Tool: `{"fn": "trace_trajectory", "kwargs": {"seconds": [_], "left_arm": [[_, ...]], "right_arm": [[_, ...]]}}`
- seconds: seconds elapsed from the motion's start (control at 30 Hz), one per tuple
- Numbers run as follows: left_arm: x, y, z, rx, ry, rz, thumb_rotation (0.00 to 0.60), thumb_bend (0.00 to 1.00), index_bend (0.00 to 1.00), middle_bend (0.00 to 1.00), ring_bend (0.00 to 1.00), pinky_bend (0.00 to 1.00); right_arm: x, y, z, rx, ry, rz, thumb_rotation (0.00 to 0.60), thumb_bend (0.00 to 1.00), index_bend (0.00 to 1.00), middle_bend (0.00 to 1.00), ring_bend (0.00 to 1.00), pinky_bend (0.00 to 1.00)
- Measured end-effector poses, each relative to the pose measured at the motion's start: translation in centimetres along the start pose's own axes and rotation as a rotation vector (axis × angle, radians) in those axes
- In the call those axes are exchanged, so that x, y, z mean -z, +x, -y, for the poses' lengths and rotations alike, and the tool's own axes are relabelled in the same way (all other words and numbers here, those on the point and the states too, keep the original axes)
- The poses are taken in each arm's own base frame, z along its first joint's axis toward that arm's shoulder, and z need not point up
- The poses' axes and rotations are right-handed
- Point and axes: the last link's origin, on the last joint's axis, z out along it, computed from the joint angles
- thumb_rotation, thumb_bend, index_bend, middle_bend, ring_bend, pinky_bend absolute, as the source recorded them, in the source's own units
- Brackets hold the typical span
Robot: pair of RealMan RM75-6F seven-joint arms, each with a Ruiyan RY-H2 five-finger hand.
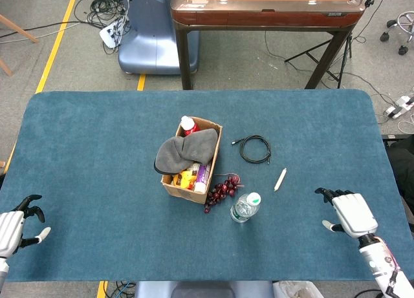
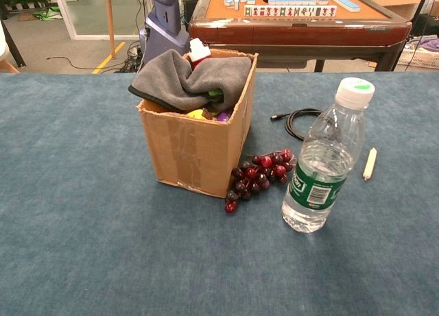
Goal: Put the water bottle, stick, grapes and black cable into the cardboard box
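i see the box standing open near the middle of the blue worktop. a grey cloth lies draped over its top, with a white-capped red bottle at the far end and some yellow and purple packets showing at the near end.

all four task things are outside the box, on the worktop. the grapes lie just beside the box's near right corner, touching or almost touching the cardboard; i cannot tell which. the water bottle stands upright just right of the grapes, white cap on. the stick lies flat further right, apart from the bottle. the cable lies coiled on the far side, right of the box.

my left robot hand sits at the near left edge, fingers apart, grasping nothing. my right robot hand sits at the near right, fingers spread, also released. both are well apart from the things. the chest view shows neither robot hand.
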Motion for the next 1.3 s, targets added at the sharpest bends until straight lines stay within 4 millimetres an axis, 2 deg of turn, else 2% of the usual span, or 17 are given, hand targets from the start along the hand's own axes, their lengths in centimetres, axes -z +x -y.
{"fn": "trace_trajectory", "kwargs": {"seconds": [0.3,0.43,0.77,1.03,1.3], "left_arm": [[0.3,0.2,0.1,-0.001,0.01,-0.012,0.6,0.19,0.59,0.2,0.4,0.67],[0.5,0.1,0.2,-0.004,0.014,-0.009,0.6,0.19,0.59,0.2,0.4,0.67],[0.8,0.4,0.1,-0.003,0.012,-0.019,0.6,0.19,0.57,0.2,0.4,0.67],[0.8,0.5,0.1,0.005,0.01,-0.018,0.6,0.19,0.56,0.2,0.4,0.67],[0.8,0.6,0.1,0.013,0.004,-0.016,0.6,0.19,0.55,0.2,0.4,0.67]], "right_arm": [[-0.3,-0.1,0.3,-0.008,0.012,-0.006,0.6,0.0,0.3,0.44,0.45,0.52],[-0.5,-0.2,0.5,-0.041,0.015,-0.035,0.6,0.0,0.3,0.41,0.4,0.52],[-1.5,-0.9,1.5,-0.295,0.059,-0.079,0.6,0.0,0.3,0.31,0.29,0.45],[-3.1,-2.4,4.0,-0.538,0.17,-0.075,0.6,0.0,0.18,0.19,0.18,0.34],[-4.8,-4.3,7.0,-0.646,0.284,-0.06,0.6,0.0,0.18,0.18,0.17,0.32]]}}
